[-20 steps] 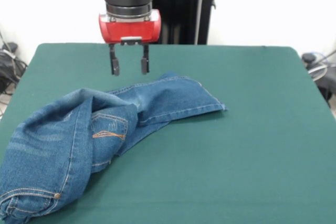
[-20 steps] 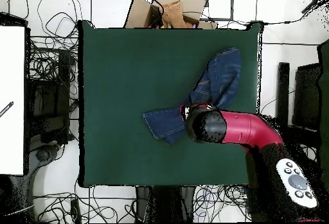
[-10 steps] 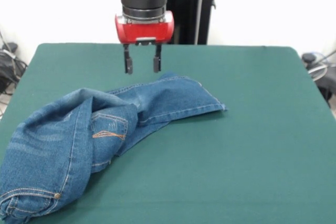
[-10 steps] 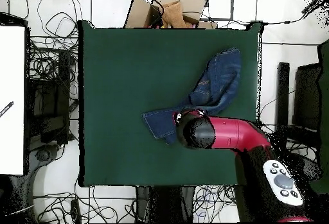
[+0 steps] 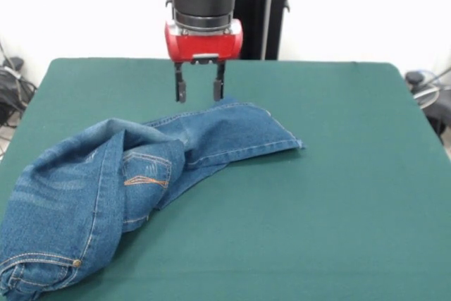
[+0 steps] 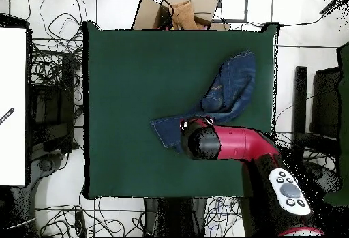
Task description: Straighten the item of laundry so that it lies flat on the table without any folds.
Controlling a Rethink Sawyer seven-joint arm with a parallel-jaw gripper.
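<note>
The arm hides the gripper (image 5: pixel 197 91) overhead; the front view shows it spread, empty, above crumpled jeans (image 5: pixel 134 174) lying on the bench (image 5: pixel 338 195).

A plain white wall (image 5: pixel 366 5) fills the far side. Seen from overhead, tangled black cables (image 6: pixel 51 68) cover the pale floor (image 6: pixel 290 58), with a cardboard box (image 6: pixel 180 10) and a white board (image 6: pixel 12 106) nearby.
</note>
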